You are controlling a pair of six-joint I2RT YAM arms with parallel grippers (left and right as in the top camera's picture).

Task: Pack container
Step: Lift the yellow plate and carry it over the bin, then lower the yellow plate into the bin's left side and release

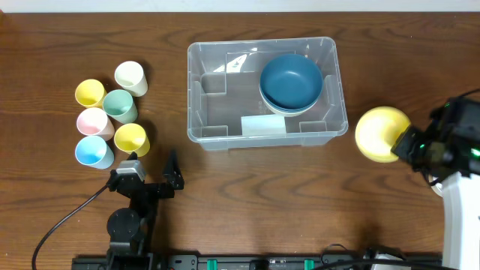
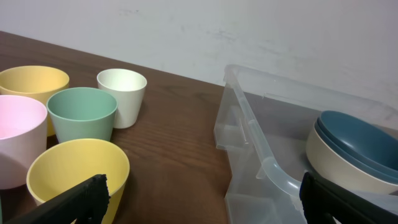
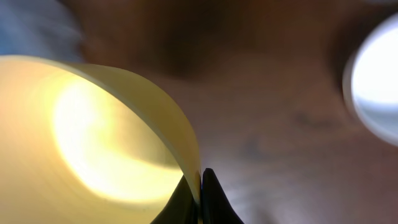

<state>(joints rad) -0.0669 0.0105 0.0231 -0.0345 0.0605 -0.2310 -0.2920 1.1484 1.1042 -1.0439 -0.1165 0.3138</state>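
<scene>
The clear plastic container (image 1: 225, 131) stands at the table's middle; it also shows in the left wrist view (image 2: 261, 162). Inside it a dark blue bowl (image 1: 291, 80) is nested in a pale bowl (image 2: 329, 168), beside a pale flat piece (image 1: 262, 125). My right gripper (image 3: 199, 186) is shut on the rim of a yellow bowl (image 1: 381, 133), held to the right of the container. My left gripper (image 1: 154, 169) is open and empty near the front left, between the cups and the container.
Several cups stand at the left: white (image 1: 130, 77), yellow (image 1: 90, 93), green (image 1: 120, 106), pink (image 1: 94, 121), blue (image 1: 94, 152) and yellow (image 1: 132, 139). A white round object (image 3: 376, 87) shows blurred in the right wrist view.
</scene>
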